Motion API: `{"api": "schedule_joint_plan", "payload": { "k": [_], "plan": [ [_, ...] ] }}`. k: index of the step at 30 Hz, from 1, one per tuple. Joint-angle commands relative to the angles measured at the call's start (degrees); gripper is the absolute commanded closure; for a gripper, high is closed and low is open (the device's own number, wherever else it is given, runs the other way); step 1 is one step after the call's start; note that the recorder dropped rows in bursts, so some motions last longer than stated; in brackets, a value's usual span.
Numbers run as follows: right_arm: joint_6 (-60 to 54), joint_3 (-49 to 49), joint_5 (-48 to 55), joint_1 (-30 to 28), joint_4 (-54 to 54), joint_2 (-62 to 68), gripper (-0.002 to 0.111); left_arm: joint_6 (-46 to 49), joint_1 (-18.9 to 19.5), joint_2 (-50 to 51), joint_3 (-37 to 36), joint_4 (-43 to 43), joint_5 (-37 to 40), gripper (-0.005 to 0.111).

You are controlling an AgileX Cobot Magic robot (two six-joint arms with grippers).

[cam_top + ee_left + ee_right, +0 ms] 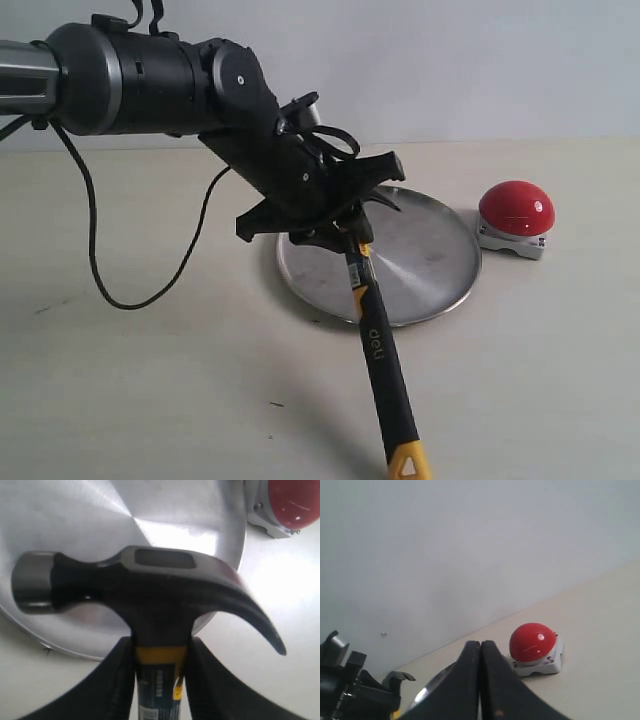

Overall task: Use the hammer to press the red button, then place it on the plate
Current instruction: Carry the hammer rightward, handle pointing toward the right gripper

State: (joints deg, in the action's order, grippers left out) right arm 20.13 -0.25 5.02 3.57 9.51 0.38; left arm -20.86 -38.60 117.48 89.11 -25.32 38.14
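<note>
Bench [150,400]: pale cream and matte; a loose black cable [95,260] loops across it on my left side.
Room: plain whitish wall [450,60] behind the bench, soft even light, nothing else to see.
Plate [430,260]: round, silver, brushed metal with a raised rim, lying flat at mid-bench.
Red button [516,208]: glossy dome on a pale square base, just beside the plate's rim on my right side. I cannot tell whether they touch.
Hammer [380,350]: its dark head is over the plate's near edge, with the claw pointing toward the button side. The black handle slants away from the plate, and its yellow end sits low near the bench. I cannot tell whether the head rests on the plate.
Left jaws: pinching the hammer's neck right under the head, one jaw on each side of the yellow band.
Right jaws: pressed together, holding nothing, and facing the button from well apart.
Handling, as I judge it: stiff and head-heavy, so the weight sits close to my grip and the long handle should swing little. The rubber handle looks grippy. Steel on the smooth plate may slide and clang.
Best hold, as I judge it: the neck or upper handle, close to the head.
</note>
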Motion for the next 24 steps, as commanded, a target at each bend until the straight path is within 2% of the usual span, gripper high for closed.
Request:
{"api": "schedule_joint_plan", "payload": {
  "k": [1,10,16,20,24],
  "plan": [
    [3.5,0.2,-0.8,-0.3,3.7,-0.4,0.108,3.9,-0.2,-1.0,0.3,-2.3,-0.9,0.107],
    [3.8,0.2,-3.7,-0.3,3.7,-0.4,0.108,6.7,-0.2,-1.2,0.3,-3.8,-0.5,0.107],
    [2.8,0.2,-6.8,-0.3,3.6,-0.4,0.108,19.7,0.9,-1.2,0.5,-16.9,1.4,0.107],
    [0.4,0.2,-1.6,-0.3,3.4,-0.4,0.108,25.5,1.4,-1.2,0.5,-23.0,2.7,0.107],
    [-0.9,-0.4,-0.8,-0.3,4.1,-0.4,0.108,31.6,2.2,-1.2,0.5,-28.9,4.8,0.107]
  ]
}}
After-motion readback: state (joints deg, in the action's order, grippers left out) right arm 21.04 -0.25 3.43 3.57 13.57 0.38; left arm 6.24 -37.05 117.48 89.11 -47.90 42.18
